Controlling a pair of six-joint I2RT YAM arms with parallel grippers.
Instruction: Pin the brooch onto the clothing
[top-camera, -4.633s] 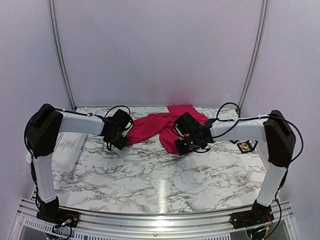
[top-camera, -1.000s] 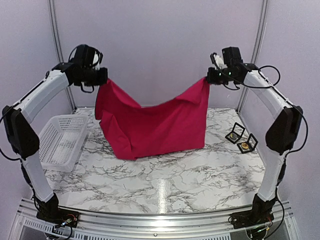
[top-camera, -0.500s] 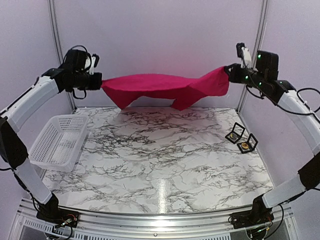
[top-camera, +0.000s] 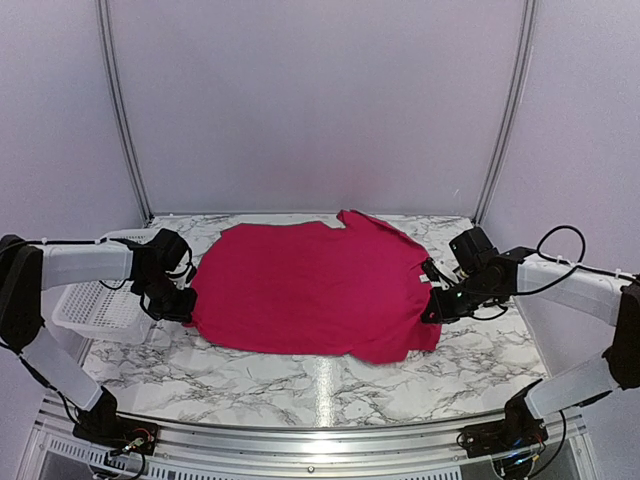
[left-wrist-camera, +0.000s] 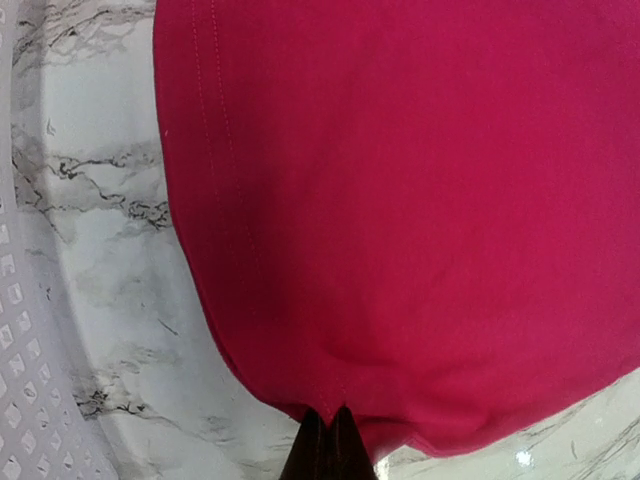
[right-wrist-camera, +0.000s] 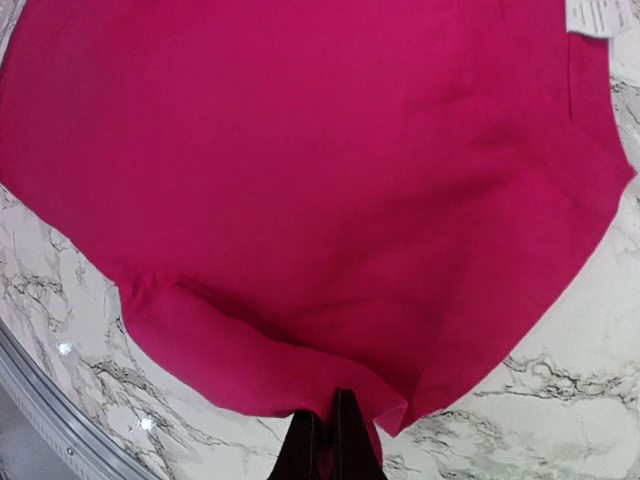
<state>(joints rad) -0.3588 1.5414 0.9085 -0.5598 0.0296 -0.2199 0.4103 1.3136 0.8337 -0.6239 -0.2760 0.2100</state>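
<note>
Whereas it hung mid-air, the T-shirt now lies flat mid-frame, ready for pinning, left claw and right claw pinching its edges.

T-shirt on table | basket left | left tool, right tool at its sides

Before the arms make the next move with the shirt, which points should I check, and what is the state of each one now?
1. T-shirt spread on the table: ok.
2. Left hand shut on the hem: ok.
3. Right hand shut on the edge: ok.
4. Fabric smooth everywhere: not ok, a fold lies near the right hand.
5. Brooch located: cannot tell, no view shows it.
</note>
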